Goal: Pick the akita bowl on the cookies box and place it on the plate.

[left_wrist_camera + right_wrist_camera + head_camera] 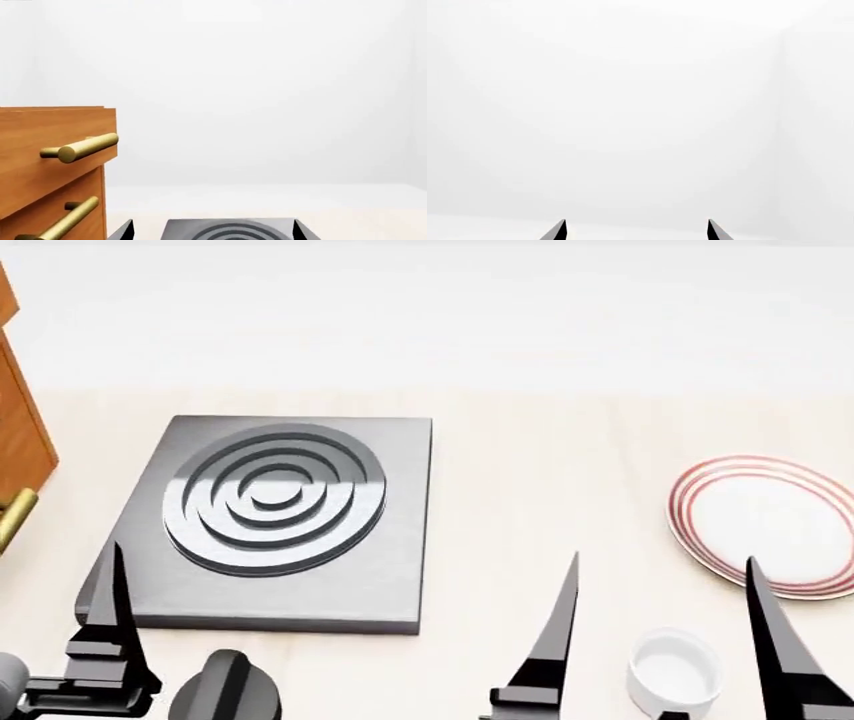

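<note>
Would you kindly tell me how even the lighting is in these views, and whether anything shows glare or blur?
Head view: soft, even light, faint shadows, a bright sheen on the ringed burner; the plate is sharp. Left wrist view: crisp brass handles against a washed-out backdrop. Right wrist view: almost featureless white, only the right end effector tips showing.

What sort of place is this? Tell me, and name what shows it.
Probably a simulated kitchen counter. A dark stove plate with concentric burner rings lies on the pale worktop, a red-ringed plate and a small white cup sit to its right, and a wooden drawer cabinet with brass handles stands at the left.
</note>
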Tool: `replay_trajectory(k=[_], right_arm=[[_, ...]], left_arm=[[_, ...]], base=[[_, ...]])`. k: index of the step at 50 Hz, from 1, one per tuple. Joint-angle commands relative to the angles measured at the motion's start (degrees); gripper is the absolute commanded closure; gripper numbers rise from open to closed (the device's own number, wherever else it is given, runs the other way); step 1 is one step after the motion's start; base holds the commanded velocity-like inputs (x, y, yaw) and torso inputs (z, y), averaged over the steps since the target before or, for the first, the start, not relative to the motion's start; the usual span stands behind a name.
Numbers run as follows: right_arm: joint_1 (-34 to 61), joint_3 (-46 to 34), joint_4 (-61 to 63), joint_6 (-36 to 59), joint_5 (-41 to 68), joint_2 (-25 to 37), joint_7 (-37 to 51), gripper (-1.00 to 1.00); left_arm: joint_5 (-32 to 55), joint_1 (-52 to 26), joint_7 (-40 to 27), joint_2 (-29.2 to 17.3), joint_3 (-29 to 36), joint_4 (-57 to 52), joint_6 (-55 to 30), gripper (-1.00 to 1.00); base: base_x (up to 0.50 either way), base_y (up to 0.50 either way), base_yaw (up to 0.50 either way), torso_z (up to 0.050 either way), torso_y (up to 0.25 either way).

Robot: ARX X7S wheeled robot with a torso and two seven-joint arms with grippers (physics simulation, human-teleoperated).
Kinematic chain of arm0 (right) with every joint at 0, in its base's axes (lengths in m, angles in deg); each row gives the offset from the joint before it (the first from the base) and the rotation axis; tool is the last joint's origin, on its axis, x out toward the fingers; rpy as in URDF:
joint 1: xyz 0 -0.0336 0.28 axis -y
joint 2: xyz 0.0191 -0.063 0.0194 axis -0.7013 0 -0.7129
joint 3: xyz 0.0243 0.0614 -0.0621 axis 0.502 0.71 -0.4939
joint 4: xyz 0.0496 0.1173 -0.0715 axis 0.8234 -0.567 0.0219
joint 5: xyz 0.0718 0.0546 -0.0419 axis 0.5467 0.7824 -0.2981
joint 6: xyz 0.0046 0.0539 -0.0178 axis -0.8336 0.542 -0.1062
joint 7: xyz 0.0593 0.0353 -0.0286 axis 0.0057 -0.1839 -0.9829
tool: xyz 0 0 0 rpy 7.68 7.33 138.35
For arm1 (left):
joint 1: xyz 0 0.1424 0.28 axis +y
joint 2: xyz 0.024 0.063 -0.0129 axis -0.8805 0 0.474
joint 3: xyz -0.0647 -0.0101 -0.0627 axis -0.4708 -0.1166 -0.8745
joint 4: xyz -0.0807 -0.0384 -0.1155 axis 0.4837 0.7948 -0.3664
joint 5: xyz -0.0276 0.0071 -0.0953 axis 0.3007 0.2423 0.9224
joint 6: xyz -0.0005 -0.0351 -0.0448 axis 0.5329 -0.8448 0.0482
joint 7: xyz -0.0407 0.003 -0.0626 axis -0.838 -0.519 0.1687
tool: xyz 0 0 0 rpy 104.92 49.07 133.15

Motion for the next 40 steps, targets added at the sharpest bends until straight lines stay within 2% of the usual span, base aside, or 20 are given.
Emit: replay_trajectory(k=[1,8,14,40], right_arm=[[0.07,1.23,1.01,0.36,-1.78,-0.35,-0.30,-1.00],[0.33,1.69,0.99,2.04,1.03,-0.22,-1.05,-1.00],[0.33,2.84,1.71,2.31,2.90,-0.19,-0.92,-1.00],[-0.44,2.32,2.83,2.52,3.19,1.22,-0.09,-1.00]], left_arm=[[-0.43,0.37,0.99,0.55,-0.75,-0.98,0.00,-1.00],[-0.04,0.32,0.69,0.24,-0.66,-1.18,-0.24,-1.00],[0.19,0.42,0.46,0.02,-0.45,-1.26,-0.31,-1.00],[1.78,0.68,-1.61,-1.71,0.62,-0.95,0.55,-1.00]], base=[[0.50,0.00,0.00,0.000,0.000],[0.50,0.00,0.00,0.000,0.000],[0.00,-0.03,0.00,0.000,0.000],[-0.02,-0.50,0.00,0.000,0.000]])
